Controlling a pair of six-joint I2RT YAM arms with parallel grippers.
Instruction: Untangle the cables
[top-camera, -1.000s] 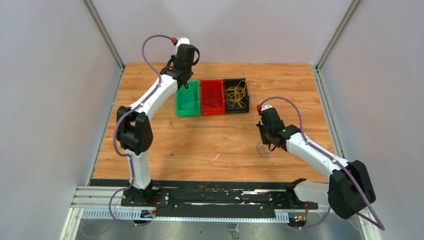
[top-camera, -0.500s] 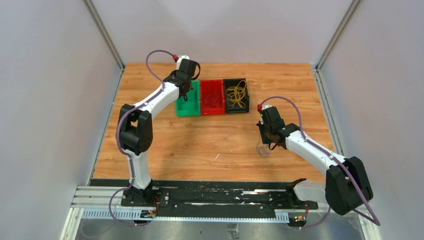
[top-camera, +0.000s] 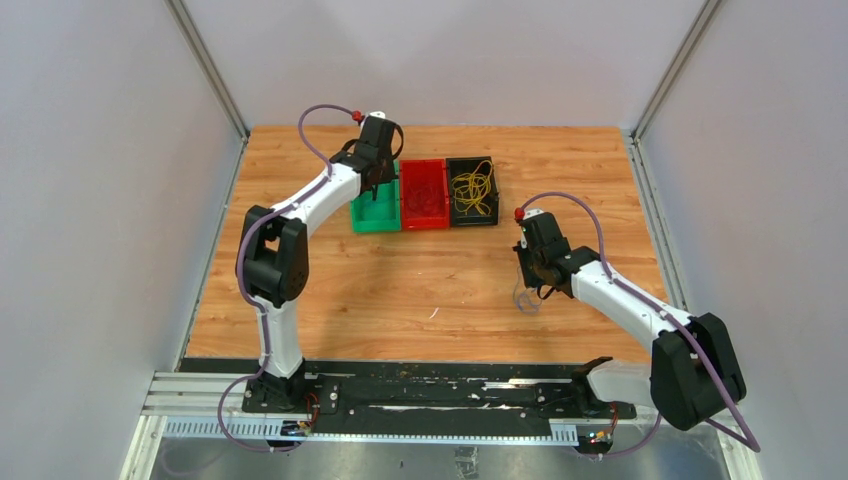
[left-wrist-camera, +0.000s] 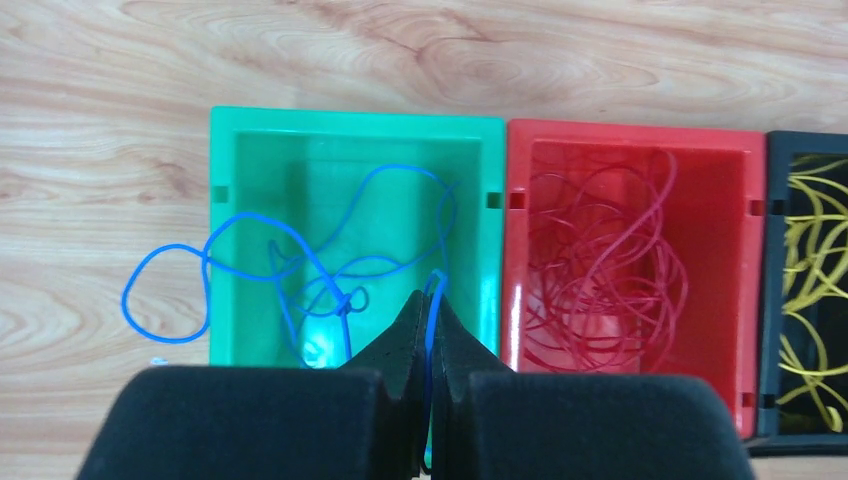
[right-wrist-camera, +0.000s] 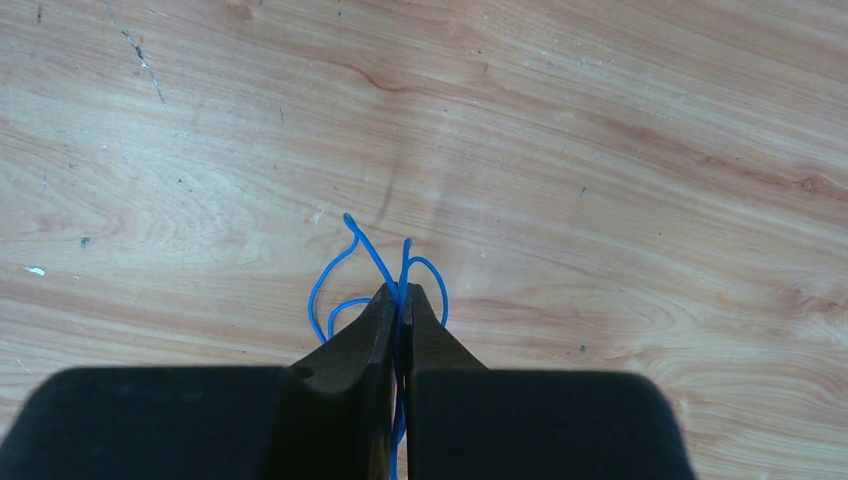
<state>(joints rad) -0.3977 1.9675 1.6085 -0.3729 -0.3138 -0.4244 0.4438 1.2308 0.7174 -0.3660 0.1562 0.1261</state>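
My left pincer (left-wrist-camera: 428, 302) is pressed together on a blue cable (left-wrist-camera: 345, 298) right above the green bin (left-wrist-camera: 355, 118), one loop hanging in the air out past its left wall; red cables (left-wrist-camera: 600, 260) and yellow cables (left-wrist-camera: 810, 240) lie in the red bin (left-wrist-camera: 630, 132) and black bin (left-wrist-camera: 800, 145) alongside. My right pincer (right-wrist-camera: 398, 292) pinches another blue loop (right-wrist-camera: 368, 250) over bare wood, well apart, with open room toward the green bin.

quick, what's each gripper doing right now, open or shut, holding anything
left gripper: shut on blue cable, over the green bin.
right gripper: shut on second blue cable, above bare table.
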